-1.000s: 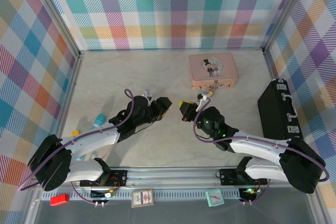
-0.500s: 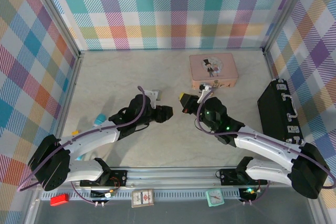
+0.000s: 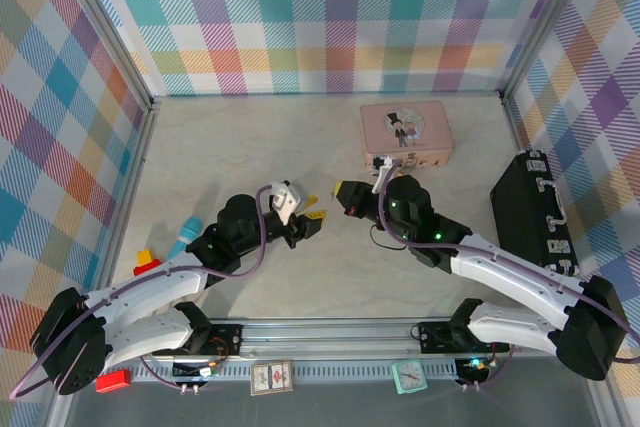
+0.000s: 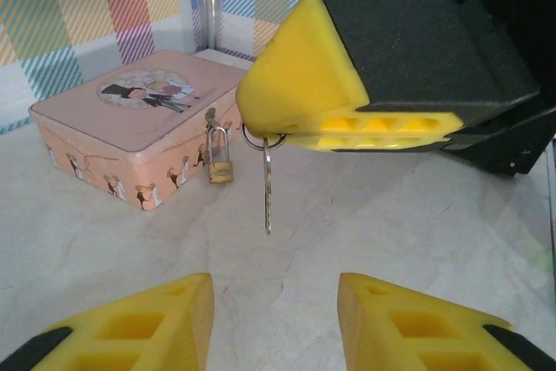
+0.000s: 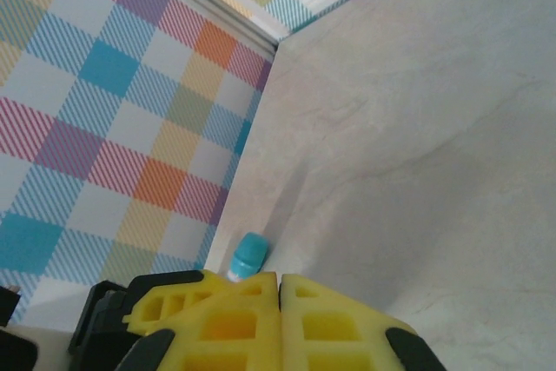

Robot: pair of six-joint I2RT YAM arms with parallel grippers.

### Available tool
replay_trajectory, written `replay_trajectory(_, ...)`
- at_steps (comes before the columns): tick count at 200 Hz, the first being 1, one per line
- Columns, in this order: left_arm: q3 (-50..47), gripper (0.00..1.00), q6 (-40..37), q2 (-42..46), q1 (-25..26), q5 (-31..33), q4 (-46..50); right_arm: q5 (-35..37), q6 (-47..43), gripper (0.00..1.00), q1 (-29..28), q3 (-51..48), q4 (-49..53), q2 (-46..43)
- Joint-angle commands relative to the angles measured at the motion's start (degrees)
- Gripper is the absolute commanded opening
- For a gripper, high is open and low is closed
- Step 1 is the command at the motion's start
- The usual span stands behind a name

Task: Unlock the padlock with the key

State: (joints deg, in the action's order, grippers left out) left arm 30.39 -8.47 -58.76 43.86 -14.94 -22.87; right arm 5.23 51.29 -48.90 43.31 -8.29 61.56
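In the left wrist view the tiny brass padlock (image 4: 220, 165) hangs from the clasp on the front of the pink tin (image 4: 113, 132). My right gripper (image 4: 265, 123) hovers in front of the tin, shut on the key's ring, and the thin dark key (image 4: 267, 193) dangles straight down from it, just right of the padlock. My left gripper (image 4: 274, 323) is open below, facing the key, with nothing between its yellow fingers (image 4: 130, 327). From above, the left gripper (image 3: 310, 217) and right gripper (image 3: 345, 193) nearly meet in front of the tin (image 3: 405, 132). The right gripper (image 5: 280, 319) has its pads pressed together.
A black case (image 3: 530, 212) lies along the right wall. A blue-capped marker (image 3: 183, 238) and small red and yellow bricks (image 3: 147, 262) sit near the left wall. Plaid walls enclose the table on three sides.
The right gripper has risen. The left arm has drawn back a little and turned its gripper toward the right one, its yellow tips now showing.
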Motion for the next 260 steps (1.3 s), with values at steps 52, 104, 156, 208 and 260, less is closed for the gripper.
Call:
replay_trajectory(52,-0.01,0.25,-5.96,-1.2,-2.32,-6.66,-5.49,-7.14,5.85,0.0,0.02,2.39,-0.78,0.4)
replay_trajectory(104,-0.46,0.23,-5.46,-1.01,-2.51,-6.78,-6.48,-8.22,6.97,0.0,-0.05,2.31,-1.63,1.11)
replay_trajectory(156,-0.42,0.16,-4.99,-0.44,-3.01,-5.65,-6.04,-7.7,7.06,0.0,-0.07,2.22,-1.75,0.84)
replay_trajectory(208,-0.26,0.11,-5.02,-0.37,-3.51,-5.89,-5.25,-7.44,7.32,0.0,-0.09,1.9,-2.01,0.71)
replay_trajectory(260,1.0,0.04,-5.84,-0.96,-3.82,-4.74,-2.71,-6.35,7.48,0.0,-0.12,1.72,-0.82,1.02)
